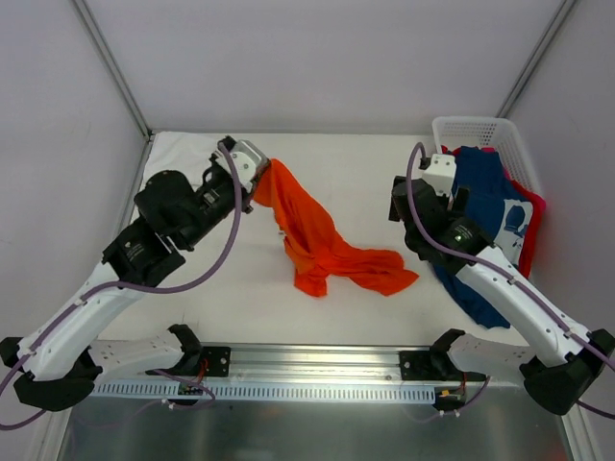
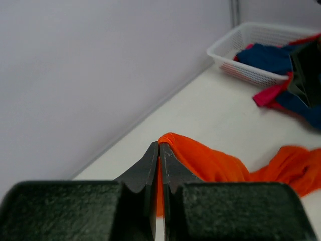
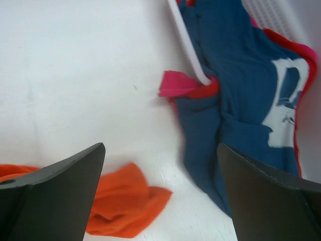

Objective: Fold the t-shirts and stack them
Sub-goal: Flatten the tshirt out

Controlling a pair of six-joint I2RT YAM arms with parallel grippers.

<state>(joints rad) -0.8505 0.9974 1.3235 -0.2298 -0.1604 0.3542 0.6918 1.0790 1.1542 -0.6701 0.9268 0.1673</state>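
Observation:
The orange t-shirt [image 1: 322, 245] hangs from my left gripper [image 1: 258, 188] and trails down to a crumpled heap on the table. In the left wrist view the left gripper [image 2: 159, 146] is shut on a fold of the orange t-shirt [image 2: 210, 163]. My right gripper [image 3: 160, 165] is open and empty above the table, between the orange t-shirt's end [image 3: 123, 206] and the navy t-shirt [image 3: 241, 100] with white print. The navy t-shirt [image 1: 490, 206] and a pink-red t-shirt [image 1: 534, 216] spill out of the basket. A white t-shirt lies at the back left of the table.
A white plastic lattice basket [image 1: 480, 130] stands at the back right corner, seen also in the left wrist view [image 2: 251, 50]. Grey walls enclose the white table [image 1: 211, 288] at the back and sides. A metal rail [image 1: 317, 370] runs along the near edge.

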